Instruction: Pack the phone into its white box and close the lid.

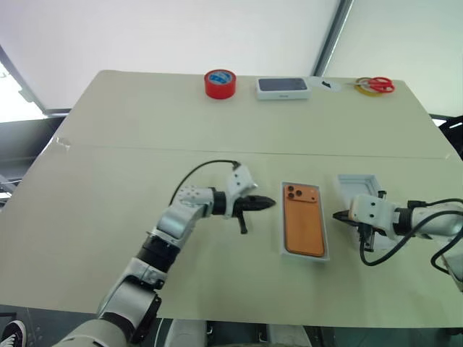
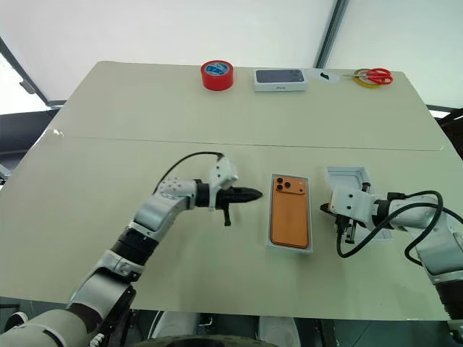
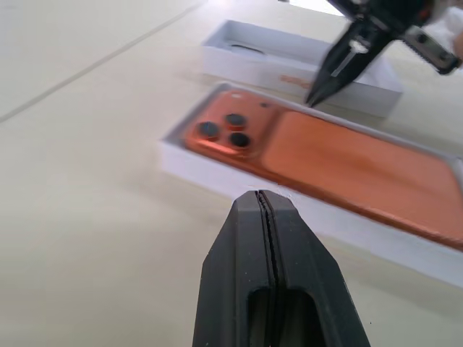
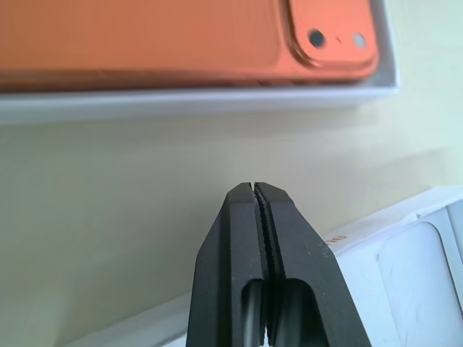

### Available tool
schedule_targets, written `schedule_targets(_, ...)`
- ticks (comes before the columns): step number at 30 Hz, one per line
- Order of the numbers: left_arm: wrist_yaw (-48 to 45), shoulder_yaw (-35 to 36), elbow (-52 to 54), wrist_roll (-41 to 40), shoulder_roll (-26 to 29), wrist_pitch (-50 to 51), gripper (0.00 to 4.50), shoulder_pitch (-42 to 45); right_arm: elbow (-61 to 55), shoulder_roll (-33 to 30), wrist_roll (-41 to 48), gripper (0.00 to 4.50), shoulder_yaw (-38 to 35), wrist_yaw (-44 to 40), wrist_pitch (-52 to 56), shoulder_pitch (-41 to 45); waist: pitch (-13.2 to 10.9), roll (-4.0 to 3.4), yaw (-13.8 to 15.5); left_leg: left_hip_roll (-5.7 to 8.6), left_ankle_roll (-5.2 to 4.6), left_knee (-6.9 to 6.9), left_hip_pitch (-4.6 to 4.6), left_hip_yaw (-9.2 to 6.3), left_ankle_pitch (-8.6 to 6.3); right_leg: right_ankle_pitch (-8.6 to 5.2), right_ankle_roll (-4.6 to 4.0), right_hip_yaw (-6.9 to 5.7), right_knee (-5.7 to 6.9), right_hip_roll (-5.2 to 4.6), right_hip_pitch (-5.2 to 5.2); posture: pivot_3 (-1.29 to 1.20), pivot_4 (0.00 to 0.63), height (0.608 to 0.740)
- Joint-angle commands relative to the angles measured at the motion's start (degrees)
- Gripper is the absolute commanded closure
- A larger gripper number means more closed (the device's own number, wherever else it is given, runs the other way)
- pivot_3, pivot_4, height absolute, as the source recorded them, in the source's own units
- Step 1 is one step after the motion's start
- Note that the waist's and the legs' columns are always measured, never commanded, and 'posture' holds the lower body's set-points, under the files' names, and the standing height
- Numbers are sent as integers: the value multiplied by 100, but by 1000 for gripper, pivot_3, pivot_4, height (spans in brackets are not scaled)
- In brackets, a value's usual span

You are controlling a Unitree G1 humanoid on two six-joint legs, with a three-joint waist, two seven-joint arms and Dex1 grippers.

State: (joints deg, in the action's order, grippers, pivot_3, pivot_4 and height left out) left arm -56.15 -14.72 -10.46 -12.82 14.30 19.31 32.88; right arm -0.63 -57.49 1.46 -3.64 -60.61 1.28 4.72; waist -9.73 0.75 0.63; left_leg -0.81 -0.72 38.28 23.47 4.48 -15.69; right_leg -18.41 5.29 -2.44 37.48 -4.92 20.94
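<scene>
Both hands, left [image 1: 269, 203] and right [image 1: 337, 215], are pinched shut, empty, flanking the white box [image 1: 281, 246] where the phone [image 1: 302, 228] lies (camera up); its lid [image 1: 358, 185] waits beside it, probably next.

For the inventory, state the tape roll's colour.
The tape roll is red with a blue core; left eye view.

Silver-grey arms, black cables, 2 black grippers (possibly serrated).

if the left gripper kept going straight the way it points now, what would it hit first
Probably the near long wall of the white box holding the phone. The shut left gripper points slightly downward at that side; depth is unclear, so it might meet the table first.
</scene>
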Motion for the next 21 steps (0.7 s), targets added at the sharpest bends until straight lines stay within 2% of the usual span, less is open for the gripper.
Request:
schedule_targets(1,-63,376,508,-182,392,2,4500,-205,60,-147,73,4453,-350,97,-203,-18,1,-1,-3,0,0,-1,0,1,0,0,0,0,0,0,0,0,150,730)
schedule_targets(2,-201,482,568,-285,585,88,4500,-281,11,-132,216,4453,-432,52,-38,-25,0,-1,-3,0,0,-1,0,0,0,0,0,0,0,0,0,0,150,730)
schedule_targets(5,-617,866,736,-543,1175,-39,3724,-556,-226,58,1002,3685,-807,-71,810,59,0,-1,4,0,1,2,-3,-1,1,0,0,-2,0,0,-6,0,150,730)
schedule_targets(7,-659,1000,851,-622,1353,-124,2691,-663,-268,158,1212,2679,-950,59,1065,78,0,0,3,0,1,1,-3,-2,0,0,0,-1,-1,-2,-6,0,150,730)
schedule_targets(8,-808,1260,929,-789,1561,-186,2254,-817,-388,254,1182,2228,-1031,334,1241,64,-1,0,-3,0,1,0,-3,-3,0,0,0,-2,-1,-1,-6,0,150,730)
schedule_targets(9,-951,1492,1012,-942,1739,-247,1573,-978,-502,334,1163,1543,-1106,562,1393,47,0,-1,-8,-1,1,-1,-3,-4,0,0,0,-2,-1,-2,-5,0,150,730)
schedule_targets(10,-1082,1682,1183,-1134,1877,-252,1232,-1169,-590,415,1229,1177,-1212,755,1684,61,-1,-1,-17,-3,2,-1,-4,-4,0,0,-1,-2,-1,-2,-5,0,150,730)
schedule_targets(11,-1244,1851,1413,-1294,2027,-333,639,-1430,-687,501,1196,589,-1282,1064,2053,95,0,-2,-49,-3,2,-5,-3,-3,0,0,-1,-1,-2,-4,0,0,150,730)
schedule_targets(12,-1300,1902,1595,-1374,2092,-381,171,-1594,-704,538,1186,571,-1334,1241,2291,122,0,-8,-58,-3,3,-9,-3,-3,0,-1,-2,0,-3,-4,1,0,150,730)
schedule_targets(13,-1386,1989,1756,-1466,2181,-436,74,-1804,-854,550,1248,571,-1358,1301,2567,58,-2,-15,-63,-3,3,-10,-3,-3,0,-1,-2,0,-4,-6,1,0,150,730)
schedule_targets(18,-1486,2283,2202,-1700,2388,-584,74,-2571,-1389,549,1426,571,-1310,1730,4152,-29,0,-19,-21,-2,4,-10,-3,-5,-1,-1,-4,0,-8,-12,-2,0,150,730)
schedule_targets(21,-1406,2332,2417,-1735,2391,-654,74,-2807,-1533,391,1701,571,-1175,1702,5147,125,0,-19,-25,-2,1,-13,-3,-4,-4,-2,-6,1,-10,-15,0,0,150,730)
